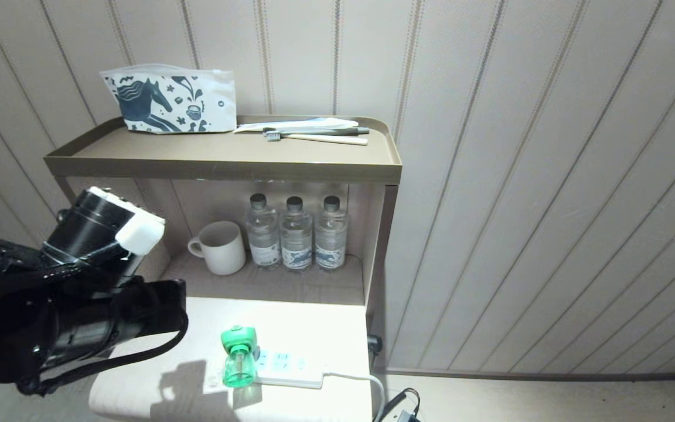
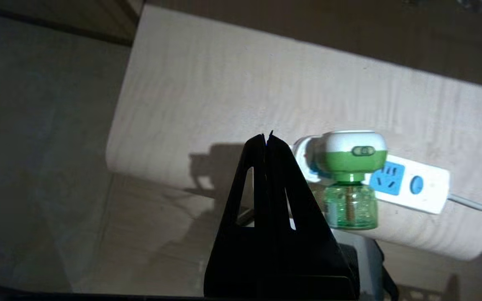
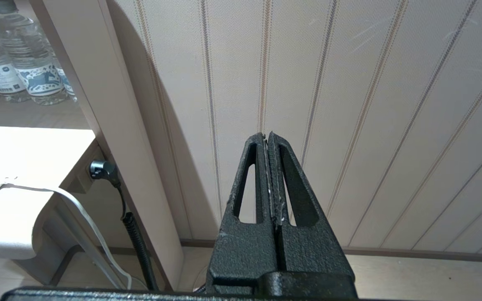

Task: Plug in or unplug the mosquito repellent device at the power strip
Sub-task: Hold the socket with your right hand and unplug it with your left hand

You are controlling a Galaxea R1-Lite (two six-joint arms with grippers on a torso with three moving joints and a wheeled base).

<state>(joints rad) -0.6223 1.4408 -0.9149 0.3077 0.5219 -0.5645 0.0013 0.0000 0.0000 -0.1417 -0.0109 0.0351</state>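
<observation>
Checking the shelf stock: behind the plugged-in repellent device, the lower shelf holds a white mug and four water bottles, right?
Not quite: the head view shows three water bottles, not four, beside the white mug. The mosquito repellent device does sit in the power strip.

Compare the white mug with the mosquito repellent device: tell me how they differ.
The mug is plain white and ribbed; the mosquito repellent device has a white and green head over a see-through green bottle. The mug is the larger of the two. The mug stands free in the shelf niche beside three water bottles; the device sits at the end of the power strip on the lower surface. Neither gripper holds either one.
</observation>
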